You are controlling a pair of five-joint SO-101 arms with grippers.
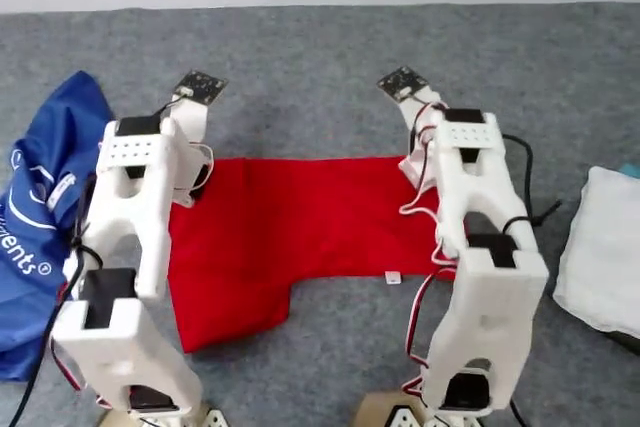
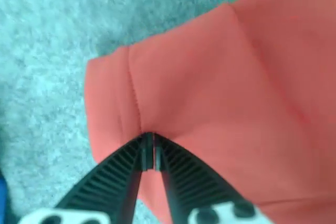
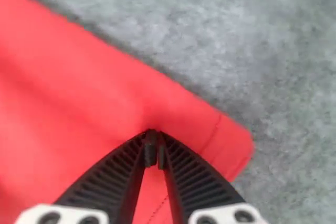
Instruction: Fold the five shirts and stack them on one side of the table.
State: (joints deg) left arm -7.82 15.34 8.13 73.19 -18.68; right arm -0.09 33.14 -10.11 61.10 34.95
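Observation:
A red shirt (image 1: 290, 227) lies partly folded on the grey table (image 1: 320, 57), one sleeve pointing toward the front. My left gripper (image 1: 192, 185) sits at the shirt's left edge. In the left wrist view the left gripper (image 2: 148, 153) is shut, pinching a crease of the red shirt (image 2: 220, 87) near a seam. My right gripper (image 1: 416, 173) sits at the shirt's right edge. In the right wrist view the right gripper (image 3: 151, 150) is shut on the red shirt (image 3: 68, 93) close to its corner.
A crumpled blue shirt (image 1: 45, 197) lies at the left side of the table beside the left arm. A folded white shirt (image 1: 605, 247) rests at the right edge, with a bit of teal cloth (image 1: 630, 170) behind it.

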